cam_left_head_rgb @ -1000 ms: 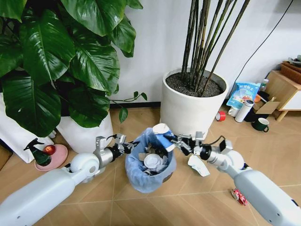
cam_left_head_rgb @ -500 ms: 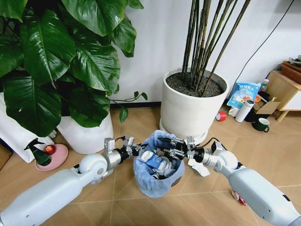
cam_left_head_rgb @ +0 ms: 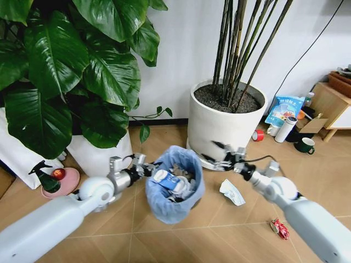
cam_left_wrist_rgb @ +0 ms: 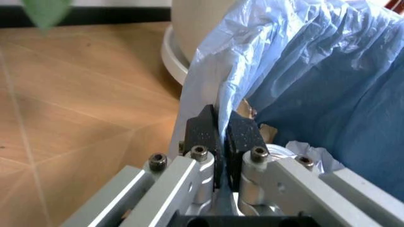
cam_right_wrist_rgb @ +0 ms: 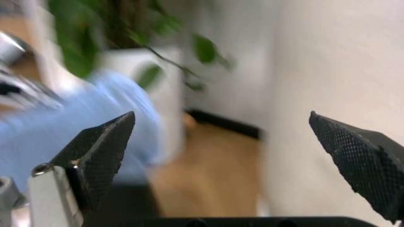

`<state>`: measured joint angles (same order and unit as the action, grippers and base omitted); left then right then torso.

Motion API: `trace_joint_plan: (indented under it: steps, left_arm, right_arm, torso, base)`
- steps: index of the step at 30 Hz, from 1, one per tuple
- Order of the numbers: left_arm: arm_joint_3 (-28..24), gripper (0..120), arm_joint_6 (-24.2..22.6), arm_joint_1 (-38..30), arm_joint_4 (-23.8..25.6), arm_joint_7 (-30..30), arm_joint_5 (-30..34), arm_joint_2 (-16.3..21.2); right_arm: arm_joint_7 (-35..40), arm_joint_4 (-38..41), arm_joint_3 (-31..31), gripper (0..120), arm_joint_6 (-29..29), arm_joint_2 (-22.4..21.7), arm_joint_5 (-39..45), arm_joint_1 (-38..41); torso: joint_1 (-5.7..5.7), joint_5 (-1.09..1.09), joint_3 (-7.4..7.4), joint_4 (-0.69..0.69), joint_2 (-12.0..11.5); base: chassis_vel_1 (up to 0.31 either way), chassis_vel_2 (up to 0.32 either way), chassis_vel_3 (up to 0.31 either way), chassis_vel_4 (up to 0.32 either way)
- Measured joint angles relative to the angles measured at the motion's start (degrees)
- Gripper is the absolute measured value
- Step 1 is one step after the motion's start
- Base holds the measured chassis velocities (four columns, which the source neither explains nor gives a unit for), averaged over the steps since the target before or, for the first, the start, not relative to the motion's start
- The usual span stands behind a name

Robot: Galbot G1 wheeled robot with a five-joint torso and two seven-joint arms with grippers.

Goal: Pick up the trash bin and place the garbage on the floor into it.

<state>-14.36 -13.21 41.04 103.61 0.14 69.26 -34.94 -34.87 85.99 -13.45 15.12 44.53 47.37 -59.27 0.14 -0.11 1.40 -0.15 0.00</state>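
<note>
Trash bin with crinkly light blue liner sits on the wood floor between the two grippers, in front of the large white plant pot; inside it lie white and blue litter pieces, a blue-and-white packet on top. Left gripper at the bin's far-left rim; pads pressed together on a fold of the blue liner, pinching the rim. Right gripper to the right of the bin, just in front of the white pot, fingers spread wide, holding nothing. Garbage on the floor: crumpled white wrapper below the right gripper's arm; small red packet farther out along that arm. Dark green spray bottle on a pink dish well left of the left gripper.
</note>
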Motion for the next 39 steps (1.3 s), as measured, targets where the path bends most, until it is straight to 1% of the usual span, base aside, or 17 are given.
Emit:
trace_joint_plan:
  steps: [2,3,5,6,10,11,14,15,18,19,22,26,29,30,31,34,39]
  left_arm:
    - [2.1,0,0.0,1.3,0.7,0.1,0.0,0.6]
    - [2.1,0,0.0,1.3,0.7,0.1,0.0,0.6]
    - [4.3,0,0.0,2.6,1.5,0.1,0.0,1.1]
    - [4.3,0,0.0,2.6,1.5,0.1,0.0,1.1]
    - [6.9,0,0.0,4.3,2.0,0.5,-0.3,2.0]
    - [6.9,0,0.0,4.3,2.0,0.5,-0.3,2.0]
    - [8.1,0,0.0,4.7,2.0,0.7,-0.4,2.0]
    - [8.1,0,0.0,4.7,2.0,0.7,-0.4,2.0]
    - [8.4,0,0.1,4.6,2.0,0.9,-0.4,1.7]
    - [8.4,0,0.1,4.6,2.0,0.9,-0.4,1.7]
    - [8.5,0,0.1,4.3,1.8,1.0,-0.4,1.5]
    - [8.6,0,0.1,4.2,1.7,1.0,-0.4,1.3]
    - [8.7,0,0.1,4.5,1.7,1.0,-0.8,0.9]
    - [8.8,0,0.1,4.6,1.7,1.0,-0.8,0.7]
    - [8.8,0,0.1,4.6,1.7,1.0,-0.8,0.7]
    - [9.0,0,0.2,4.6,2.0,1.0,-0.8,0.7]
    - [9.0,0,0.2,4.7,2.0,1.0,-0.8,0.9]
  right_arm:
    - [3.1,-1.1,-2.0,100,-0.8,-0.3,-2.5,-2.3]
    - [3.1,-1.1,-2.0,100,-0.8,-0.3,-2.5,-2.3]
    - [6.7,-2.3,-5.2,100,-2.1,-0.1,-6.5,-5.5]
    - [6.7,-2.3,-5.2,100,-2.1,-0.1,-6.5,-5.5]
    - [9.7,-5.0,-11.0,100,-3.4,0.2,-14.1,-12.8]
    - [9.7,-5.0,-11.0,100,-3.4,0.2,-14.1,-12.8]
    - [10.4,-6.3,-14.6,100,-3.5,0.8,-16.9,-18.0]
    - [10.4,-6.3,-14.6,100,-3.5,0.8,-16.9,-18.0]
    - [11.8,-8.0,-19.3,100,-3.6,2.2,-20.5,-23.1]
    - [11.8,-8.0,-19.3,100,-3.6,2.2,-20.5,-23.1]
    - [12.3,-9.3,-21.9,100,-3.6,3.0,-22.1,-25.7]
    - [12.4,-10.2,-23.5,100,-3.5,3.7,-23.4,-27.2]
    - [12.5,-12.9,-24.5,100,-3.0,5.0,-25.9,-27.8]
    - [12.5,-14.5,-24.5,100,-2.5,5.4,-26.5,-27.6]
    - [12.5,-14.5,-24.5,100,-2.5,5.4,-26.5,-27.6]
    - [12.1,-19.3,-23.6,100,-1.5,6.8,-26.9,-25.9]
    - [11.7,-22.6,-22.6,100,-1.2,7.7,-27.2,-23.9]
  torso:
    - [0.00,0.01,0.00,-0.01,0.0]
    - [0.00,0.01,0.00,-0.01,0.0]
    - [0.00,0.01,0.00,0.01,0.0]
    - [0.00,0.01,0.00,0.01,0.0]
    - [0.00,0.01,0.00,0.01,0.0]
    - [0.00,0.01,0.00,0.01,0.0]
    - [0.00,0.02,0.00,-0.01,0.0]
    - [0.00,0.02,0.00,-0.01,0.0]
    - [-0.01,0.01,0.00,-0.01,0.0]
    - [-0.01,0.01,0.00,-0.01,0.0]
    - [-0.01,0.02,-0.01,0.00,0.0]
    - [0.00,0.00,0.00,0.00,0.0]
    - [0.00,0.00,0.00,0.00,0.0]
    - [0.00,0.01,0.00,0.01,0.0]
    - [0.00,0.01,0.00,0.01,0.0]
    - [0.00,0.00,0.00,0.00,0.0]
    - [0.00,0.01,0.00,0.01,0.0]
  base:
    - [0.000,0.000,0.000,0.000]
    - [0.000,0.000,0.000,0.000]
    - [0.000,0.000,0.000,0.000]
    - [0.000,0.000,0.000,0.000]
    - [0.000,0.000,0.000,0.000]
    - [0.000,0.000,0.000,0.000]
    - [0.000,0.000,0.000,0.000]
    - [0.000,0.000,0.000,0.000]
    - [0.000,0.000,0.000,0.000]
    - [0.000,0.000,0.000,0.000]
    - [0.000,0.000,0.000,0.000]
    - [0.000,0.000,0.000,0.000]
    - [0.000,0.000,0.000,0.000]
    - [0.000,0.000,0.000,0.000]
    - [0.000,0.000,0.000,0.000]
    - [0.000,0.000,0.000,0.000]
    - [0.000,0.000,0.000,0.000]
